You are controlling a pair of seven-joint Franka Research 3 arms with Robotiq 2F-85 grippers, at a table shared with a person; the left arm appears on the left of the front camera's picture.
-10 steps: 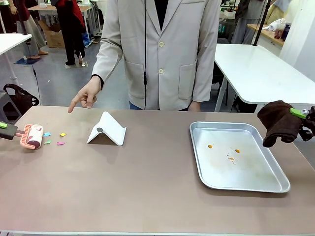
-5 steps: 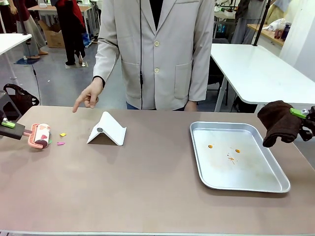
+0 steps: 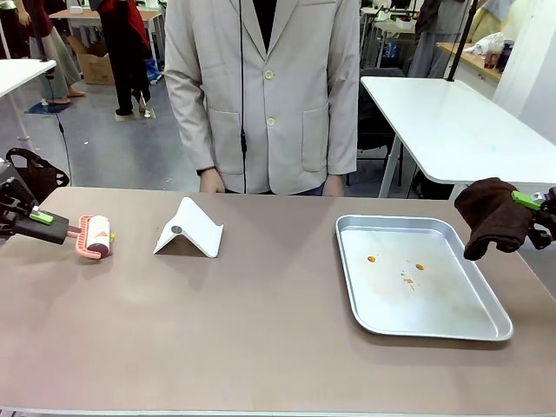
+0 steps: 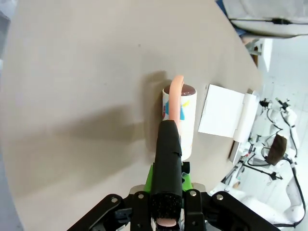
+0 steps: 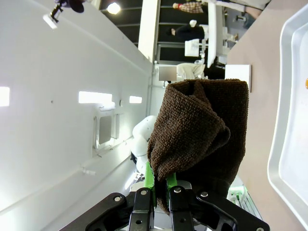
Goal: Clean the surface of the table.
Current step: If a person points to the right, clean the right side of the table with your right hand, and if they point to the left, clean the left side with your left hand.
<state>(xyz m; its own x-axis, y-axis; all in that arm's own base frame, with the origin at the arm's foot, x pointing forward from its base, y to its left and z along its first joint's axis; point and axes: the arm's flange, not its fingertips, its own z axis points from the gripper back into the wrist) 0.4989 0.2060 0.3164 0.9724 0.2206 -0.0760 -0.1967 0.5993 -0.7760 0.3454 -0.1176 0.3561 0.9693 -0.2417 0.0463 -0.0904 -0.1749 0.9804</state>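
Clamping the pink-framed lint roller, the left gripper has lifted coloured scraps off the taupe bench; the right gripper pinches a brown cloth.

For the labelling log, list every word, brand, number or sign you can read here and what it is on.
None readable. The table, lint roller, white stand, metal tray and brown cloth show no print; the roller's coloured patches are shapes, not letters.
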